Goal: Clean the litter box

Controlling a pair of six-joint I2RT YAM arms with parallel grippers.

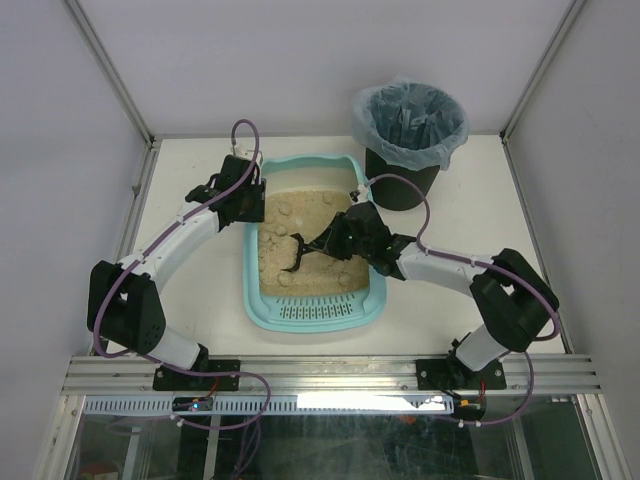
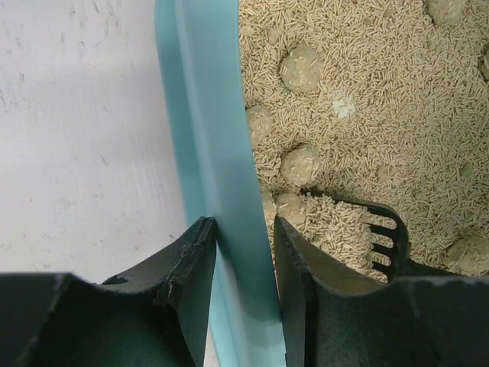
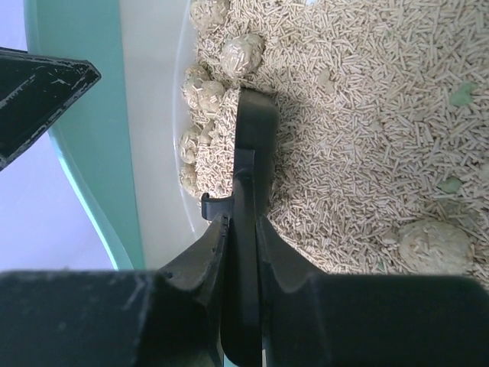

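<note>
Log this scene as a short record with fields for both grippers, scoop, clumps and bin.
left gripper: shut on the left rim of the litter box, one finger on each side
right gripper: shut on the handle of the scoop
scoop: head down in the litter near the left wall, pellets piled on it
clumps: several in the litter, some beside the scoop
bin: upright, bag-lined, beyond the litter box's far right corner
</note>
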